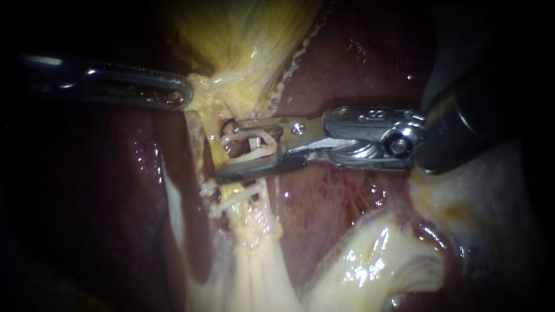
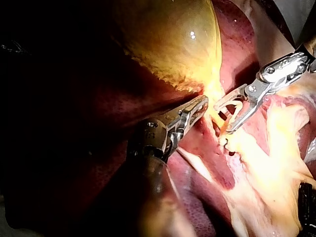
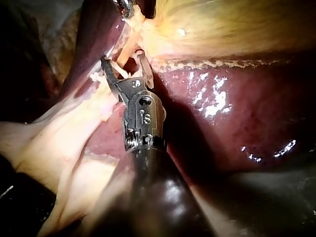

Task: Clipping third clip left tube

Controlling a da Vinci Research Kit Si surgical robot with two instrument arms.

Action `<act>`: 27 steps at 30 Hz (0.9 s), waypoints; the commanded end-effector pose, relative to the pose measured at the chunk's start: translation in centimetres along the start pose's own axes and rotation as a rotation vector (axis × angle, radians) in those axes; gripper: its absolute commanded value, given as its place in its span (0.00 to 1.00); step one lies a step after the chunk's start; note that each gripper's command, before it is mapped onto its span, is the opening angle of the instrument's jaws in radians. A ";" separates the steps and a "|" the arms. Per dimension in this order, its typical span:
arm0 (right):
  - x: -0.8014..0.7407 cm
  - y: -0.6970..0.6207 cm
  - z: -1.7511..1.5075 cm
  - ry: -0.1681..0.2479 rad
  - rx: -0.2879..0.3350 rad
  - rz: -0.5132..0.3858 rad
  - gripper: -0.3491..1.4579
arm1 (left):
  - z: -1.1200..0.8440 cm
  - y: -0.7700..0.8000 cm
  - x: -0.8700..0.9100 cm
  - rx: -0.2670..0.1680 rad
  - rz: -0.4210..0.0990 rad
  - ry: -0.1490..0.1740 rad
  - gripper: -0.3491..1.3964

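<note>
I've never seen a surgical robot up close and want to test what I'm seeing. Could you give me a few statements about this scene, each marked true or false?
1. The silver right instrument holds a white clip between its jaws. True.
2. Those jaws are pressed flat together. False: they stand apart, astride the pale tube.
3. No clip sits on that tube yet. False: fitted white clips already sit on it, just past the jaws.
4. The dark red liver shows on both sides of the tube. True.
5. The slim metal left instrument touches the right one. False: they are apart; its tip meets yellowish tissue further up.
</note>
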 end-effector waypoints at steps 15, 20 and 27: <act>0.09 -0.03 0.15 0.222 0.233 0.158 0.45 | 0.02 0.00 0.00 -0.002 0.000 0.000 0.00; 0.26 -0.05 0.03 0.300 0.312 0.178 0.44 | 0.02 0.00 0.00 -0.002 0.000 0.000 0.00; 0.50 -0.07 -0.09 0.363 0.330 0.235 0.43 | 0.02 0.00 0.00 -0.002 0.000 0.000 0.00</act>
